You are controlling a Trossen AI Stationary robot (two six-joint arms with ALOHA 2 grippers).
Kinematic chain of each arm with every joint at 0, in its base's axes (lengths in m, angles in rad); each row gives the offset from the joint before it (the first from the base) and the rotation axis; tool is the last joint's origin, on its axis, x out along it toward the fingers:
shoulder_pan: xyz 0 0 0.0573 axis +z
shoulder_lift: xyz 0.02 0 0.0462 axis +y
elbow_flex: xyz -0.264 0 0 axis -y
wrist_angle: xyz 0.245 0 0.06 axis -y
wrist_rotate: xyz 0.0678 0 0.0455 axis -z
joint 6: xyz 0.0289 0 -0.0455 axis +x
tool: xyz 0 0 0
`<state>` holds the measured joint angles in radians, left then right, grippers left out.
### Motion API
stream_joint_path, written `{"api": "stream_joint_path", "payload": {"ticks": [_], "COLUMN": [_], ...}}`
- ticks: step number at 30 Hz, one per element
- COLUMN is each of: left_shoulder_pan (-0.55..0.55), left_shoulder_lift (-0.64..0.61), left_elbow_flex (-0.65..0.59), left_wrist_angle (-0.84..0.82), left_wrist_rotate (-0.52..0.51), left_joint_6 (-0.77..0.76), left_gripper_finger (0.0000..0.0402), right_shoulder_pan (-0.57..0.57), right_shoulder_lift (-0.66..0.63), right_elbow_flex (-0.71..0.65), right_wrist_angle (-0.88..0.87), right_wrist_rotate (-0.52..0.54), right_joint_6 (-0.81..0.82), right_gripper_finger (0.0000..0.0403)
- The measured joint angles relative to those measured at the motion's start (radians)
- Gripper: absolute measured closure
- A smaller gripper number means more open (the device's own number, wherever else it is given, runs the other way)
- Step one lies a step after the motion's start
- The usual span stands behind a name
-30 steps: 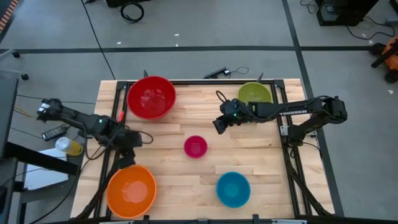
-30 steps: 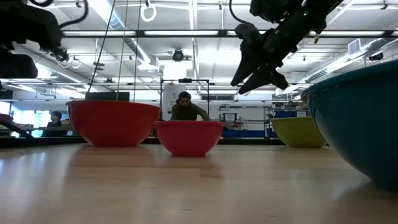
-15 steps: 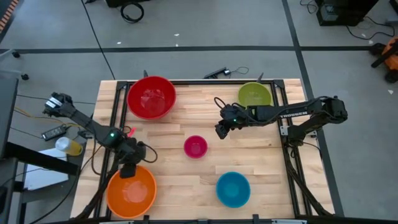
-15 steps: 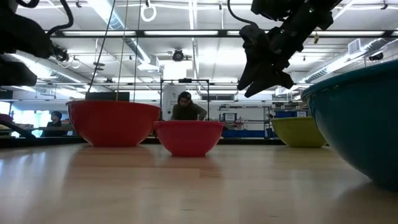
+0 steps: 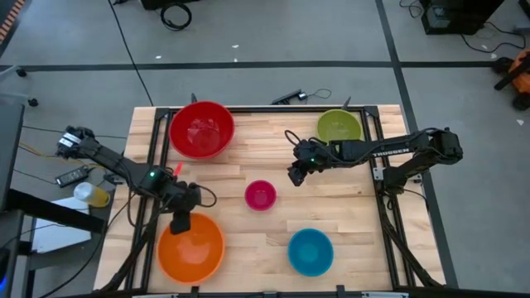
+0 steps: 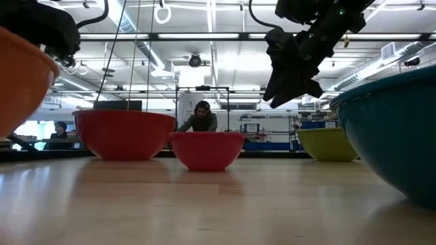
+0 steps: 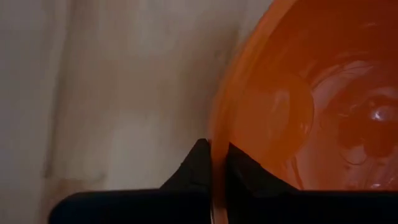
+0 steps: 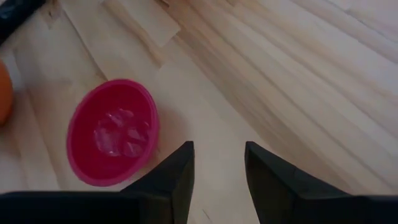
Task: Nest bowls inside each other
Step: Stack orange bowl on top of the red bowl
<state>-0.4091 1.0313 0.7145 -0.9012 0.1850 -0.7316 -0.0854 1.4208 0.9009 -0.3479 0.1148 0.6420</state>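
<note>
The orange bowl (image 5: 191, 248) stands near the table's front left, with my left gripper (image 5: 178, 222) shut on its far rim. The same bowl fills the left edge of the low view (image 6: 20, 82). The small pink bowl (image 5: 260, 195) sits on its base mid-table. The red bowl (image 5: 201, 130) is at the far left, the green bowl (image 5: 339, 127) at the far right and the blue bowl (image 5: 310, 251) near the front. My right gripper (image 5: 294, 174) hangs open above the table, to the right of the pink bowl (image 8: 112, 132). My left gripper pinches the orange bowl's rim (image 7: 217, 146) at its far-left side, one finger (image 7: 198, 163) outside the wall and one (image 7: 241, 169) inside. The fingers come steeply from above. Whether the bowl's base is on the table I cannot tell.
Bare wood lies between the bowls in the middle of the table (image 5: 240, 232). A black frame rail (image 5: 154, 149) runs along the left side and another (image 5: 383, 199) along the right. In the low view a person (image 6: 199, 117) sits in the room behind.
My left gripper has moved toward the table's near edge, down to the orange bowl's far rim, and has shut on it. The orange bowl has shifted toward the table's right and now shows at the left of the low view.
</note>
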Motion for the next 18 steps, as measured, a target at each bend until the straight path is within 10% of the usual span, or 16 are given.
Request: {"api": "stream_joint_path", "payload": {"ticks": [18], "left_shoulder_pan": [0.164], "left_shoulder_lift": [0.003], "left_elbow_flex": [0.000], "left_wrist_angle": [0.087], "left_wrist_rotate": [-0.139], "left_joint_6": [-0.058], "left_gripper_finger": [0.0290], "right_shoulder_pan": [-0.006], "right_shoulder_lift": [0.063], "right_elbow_flex": [0.013], "right_wrist_angle": [0.513], "right_wrist_rotate": [-0.143], "right_joint_6": [-0.107], "right_gripper_finger": [0.0255]}}
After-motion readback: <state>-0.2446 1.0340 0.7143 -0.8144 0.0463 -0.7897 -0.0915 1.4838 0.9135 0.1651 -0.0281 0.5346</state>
